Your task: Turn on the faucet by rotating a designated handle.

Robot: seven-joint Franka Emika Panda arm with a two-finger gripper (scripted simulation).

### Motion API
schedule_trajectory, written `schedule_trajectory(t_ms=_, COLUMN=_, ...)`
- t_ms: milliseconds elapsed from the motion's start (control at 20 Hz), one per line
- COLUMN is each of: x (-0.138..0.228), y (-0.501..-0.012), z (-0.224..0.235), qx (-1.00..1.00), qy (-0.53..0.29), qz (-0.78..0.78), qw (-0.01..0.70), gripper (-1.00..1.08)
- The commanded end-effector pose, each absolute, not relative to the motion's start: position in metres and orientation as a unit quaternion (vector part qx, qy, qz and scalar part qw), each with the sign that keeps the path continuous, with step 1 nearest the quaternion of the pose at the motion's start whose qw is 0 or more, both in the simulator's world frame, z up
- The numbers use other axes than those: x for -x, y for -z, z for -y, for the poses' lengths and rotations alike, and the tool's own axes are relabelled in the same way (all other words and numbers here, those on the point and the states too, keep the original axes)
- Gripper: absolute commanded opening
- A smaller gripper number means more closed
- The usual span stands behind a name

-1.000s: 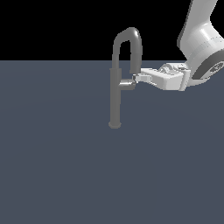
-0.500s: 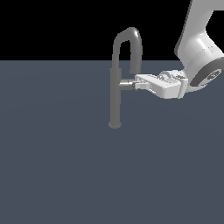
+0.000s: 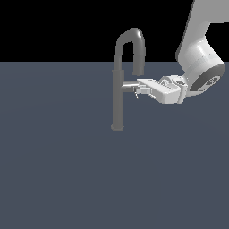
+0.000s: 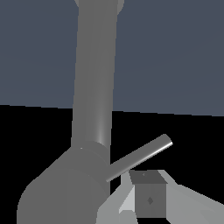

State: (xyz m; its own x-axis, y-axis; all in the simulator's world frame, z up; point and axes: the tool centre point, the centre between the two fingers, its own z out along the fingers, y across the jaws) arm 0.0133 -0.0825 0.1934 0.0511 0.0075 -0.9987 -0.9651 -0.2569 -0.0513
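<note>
The grey faucet (image 3: 117, 100) stands upright, and its arched spout curves back down on the exterior view's right. Its stubby handle (image 3: 129, 86) sticks out sideways from the column at mid-height. My gripper (image 3: 140, 88) reaches in level from the exterior view's right, its fingertips against the handle's outer end. In the wrist view the faucet column (image 4: 94, 87) runs down left of centre. A thin grey rod (image 4: 142, 156) juts from the thick handle body (image 4: 65, 190), just beside my fingertips (image 4: 148, 199). These show as one joined block with no gap, holding nothing.
My white arm (image 3: 197, 58) comes down from the upper part of the exterior view's right. The faucet stands on a flat dark blue-grey surface (image 3: 67, 170). Behind it is black background.
My gripper has moved toward the exterior view's left, closing the gap to the handle's end and sinking slightly. The faucet column has not moved.
</note>
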Motion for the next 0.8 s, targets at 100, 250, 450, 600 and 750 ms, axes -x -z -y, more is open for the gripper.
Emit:
schedule_trajectory(t_ms=100, x=-0.016, y=-0.188, z=0.082, qx=0.572, qy=-0.548, qz=-0.419, qw=0.444, gripper=-1.0)
schedule_trajectory(t_ms=250, x=-0.02, y=-0.177, z=0.081, qx=0.569, qy=-0.55, qz=-0.423, qw=0.442, gripper=-1.0)
schedule_trajectory(t_ms=450, x=-0.026, y=-0.163, z=0.08, qx=0.564, qy=-0.552, qz=-0.428, qw=0.44, gripper=-1.0)
schedule_trajectory(t_ms=600, x=-0.03, y=-0.153, z=0.079, qx=0.561, qy=-0.554, qz=-0.431, qw=0.439, gripper=-1.0)
schedule_trajectory(t_ms=750, x=-0.033, y=-0.143, z=0.078, qx=0.558, qy=-0.555, qz=-0.434, qw=0.437, gripper=-1.0)
